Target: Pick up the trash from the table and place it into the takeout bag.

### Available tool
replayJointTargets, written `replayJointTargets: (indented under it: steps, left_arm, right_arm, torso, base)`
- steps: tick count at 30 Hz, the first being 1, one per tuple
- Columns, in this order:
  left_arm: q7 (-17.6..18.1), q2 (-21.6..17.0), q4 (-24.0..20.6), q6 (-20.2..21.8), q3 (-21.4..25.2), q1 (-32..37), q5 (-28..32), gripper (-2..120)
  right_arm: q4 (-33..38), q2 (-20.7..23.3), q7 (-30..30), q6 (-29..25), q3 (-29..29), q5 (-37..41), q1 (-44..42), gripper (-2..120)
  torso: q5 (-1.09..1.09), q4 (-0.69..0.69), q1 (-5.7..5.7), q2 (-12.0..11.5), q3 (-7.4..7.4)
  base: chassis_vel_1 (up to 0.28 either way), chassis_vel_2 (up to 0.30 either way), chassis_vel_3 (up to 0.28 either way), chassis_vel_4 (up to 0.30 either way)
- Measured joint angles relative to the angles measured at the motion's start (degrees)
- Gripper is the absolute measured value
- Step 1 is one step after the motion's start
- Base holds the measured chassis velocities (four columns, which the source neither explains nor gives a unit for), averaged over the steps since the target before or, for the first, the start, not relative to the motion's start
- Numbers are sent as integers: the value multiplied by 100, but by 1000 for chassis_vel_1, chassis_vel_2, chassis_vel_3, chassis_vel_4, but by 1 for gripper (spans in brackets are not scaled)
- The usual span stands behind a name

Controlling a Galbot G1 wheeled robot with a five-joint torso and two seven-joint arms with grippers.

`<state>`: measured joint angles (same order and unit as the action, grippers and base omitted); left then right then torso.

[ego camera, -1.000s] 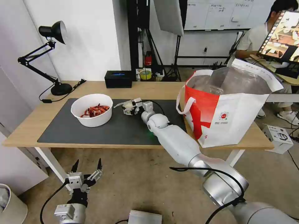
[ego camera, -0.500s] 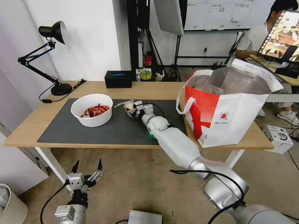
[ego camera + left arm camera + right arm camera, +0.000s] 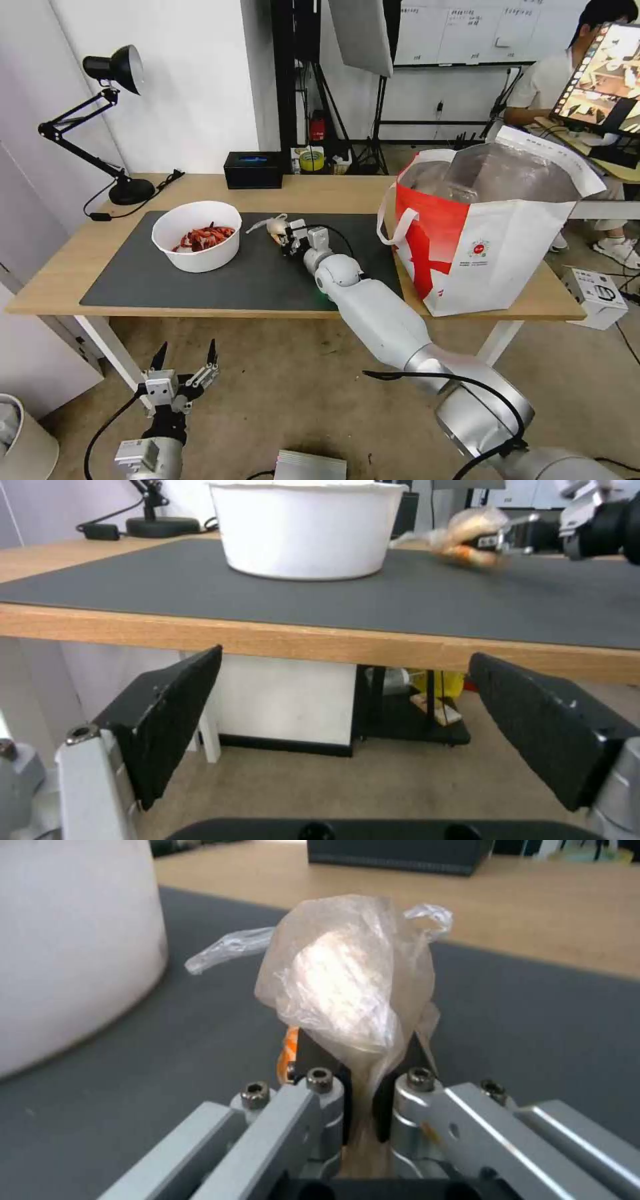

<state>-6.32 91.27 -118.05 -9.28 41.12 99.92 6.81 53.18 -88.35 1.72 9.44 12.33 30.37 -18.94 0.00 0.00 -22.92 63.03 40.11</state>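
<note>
Right gripper [image 3: 360, 1065]: clamped on crinkled clear bag around beige lump [image 3: 347, 985], above dark mat; round white bowl [image 3: 197, 235] beside. Left gripper [image 3: 185, 363]: fingers apart, in front of desk [image 3: 53, 280].

Your head camera looks forward and down from above the table [image 3: 80, 270], far enough back to take in both arms. Your left wrist camera sits in front of the tabletop edge, looking level between the spread jaws of the left gripper [image 3: 373, 730] toward the white bowl [image 3: 307, 530]. Your right wrist camera looks along the right gripper [image 3: 360, 1100], very close, at the clear bag [image 3: 347, 985] pinched between its jaws. All three views share the grey mat [image 3: 200, 283], bowl and bag.
</note>
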Motion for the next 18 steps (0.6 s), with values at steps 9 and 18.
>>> replayJointTargets:
  steps: [9,18]
  left_arm:
    - [-5,-3,-53,0,17,1,5,100]
    - [-27,-31,-99,8,27,23,2,100]
  right_arm:
    - [1202,640,-169,99,52,215,-314,5]
    - [3091,1813,-124,-37,-11,585,-933,5]
  torso:
    - [1,0,0,0,0]
    - [2,-1,0,0,0]
  base:
    - [0,0,0,0]
    - [0,0,0,0]
